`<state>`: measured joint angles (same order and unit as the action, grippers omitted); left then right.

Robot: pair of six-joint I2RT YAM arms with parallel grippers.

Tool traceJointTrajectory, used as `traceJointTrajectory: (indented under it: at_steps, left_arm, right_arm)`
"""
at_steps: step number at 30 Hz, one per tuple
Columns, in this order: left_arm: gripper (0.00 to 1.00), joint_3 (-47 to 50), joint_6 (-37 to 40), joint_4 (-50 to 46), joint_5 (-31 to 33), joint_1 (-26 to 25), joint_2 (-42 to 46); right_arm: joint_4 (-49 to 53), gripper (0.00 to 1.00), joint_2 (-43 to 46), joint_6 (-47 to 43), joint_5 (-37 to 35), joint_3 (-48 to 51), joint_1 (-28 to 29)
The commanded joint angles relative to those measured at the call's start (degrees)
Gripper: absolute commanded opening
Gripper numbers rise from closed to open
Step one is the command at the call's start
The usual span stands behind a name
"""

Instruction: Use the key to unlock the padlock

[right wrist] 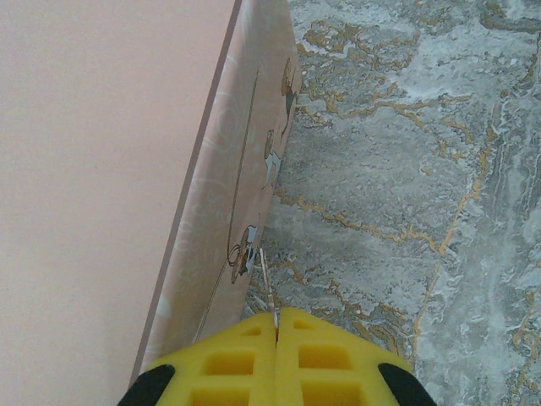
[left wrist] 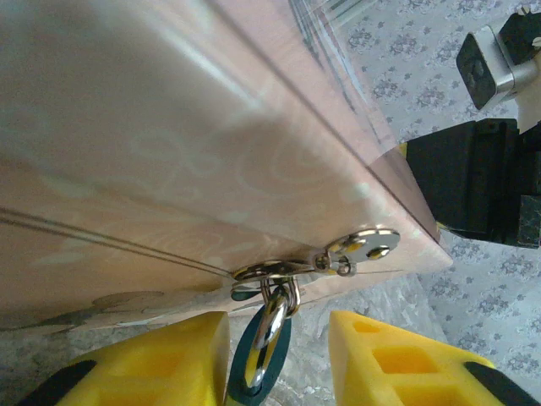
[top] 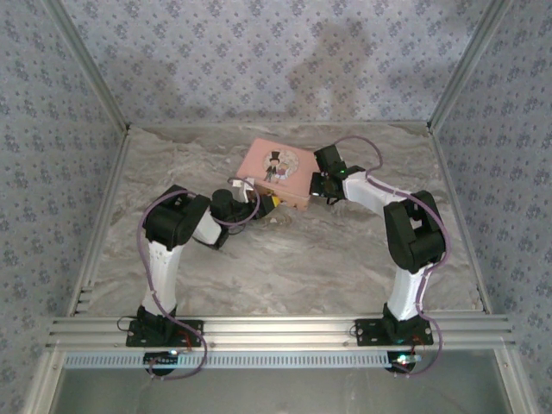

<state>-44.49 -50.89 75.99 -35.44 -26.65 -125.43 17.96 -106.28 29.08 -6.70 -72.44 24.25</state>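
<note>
Marble-patterned worktop (top: 285,259) with two arms mounted at its near edge. The left arm (top: 168,233) bends inward to the near side of the pink tin (top: 278,172), and the right arm (top: 414,233) reaches to the tin's right end. The tin lies flat, lid up, toward the middle of the worktop's far edge, turned at an angle to it.

Left wrist view: the tin's side wall (left wrist: 169,152) carries a silvery hasp plate (left wrist: 363,245), and below the plate a metal ring (left wrist: 262,271). The padlock (left wrist: 262,351) hangs from this ring by its silvery shackle, its dark bluish body pointing down toward the camera. The left gripper (left wrist: 279,326) has its yellow fingers (left wrist: 169,355) spread apart, one on each side of the padlock and not touching it.

Right wrist view: the right gripper (right wrist: 277,317) sits low over the worktop, just beside the tin's decorated wall (right wrist: 245,211). Its yellow fingers (right wrist: 321,355) are pressed together on the key (right wrist: 268,283). Only a thin silvery edge of the key shows, projecting forward from the seam between the fingers and lying close along the foot of the tin
</note>
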Motion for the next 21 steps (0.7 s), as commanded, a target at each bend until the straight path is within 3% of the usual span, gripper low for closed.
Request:
traceJointTrajectory:
  at_steps: [1,7,16,18,20,21]
  left_arm:
    - [0.33,-0.7,0.4,-3.6,-1.7,0.2,-0.2]
    - [0.21,-1.2,0.7,-5.0,-2.3,0.3,-0.2]
    - [0.12,-2.0,0.1,-7.4,-2.9,0.6,1.3]
    - [0.15,-2.3,0.0,-8.8,-3.3,0.9,1.7]
    - [0.29,-2.7,-0.5,-10.3,-3.3,1.2,1.9]
    - [0.30,-3.0,-0.3,-10.9,-3.7,1.3,1.9]
  right_arm:
    - [0.0,0.00,1.2,0.2,-0.2,0.9,0.6]
    - [-0.1,0.00,1.7,0.2,-0.2,1.4,0.6]
    - [-1.1,0.00,4.6,0.0,0.0,3.6,0.0]
    - [-1.2,0.00,5.3,-0.2,-0.1,5.4,0.0]
    - [-1.3,0.00,5.7,-0.3,-0.1,6.0,0.0]
    - [-1.4,0.00,5.8,-0.3,0.0,6.1,0.0]
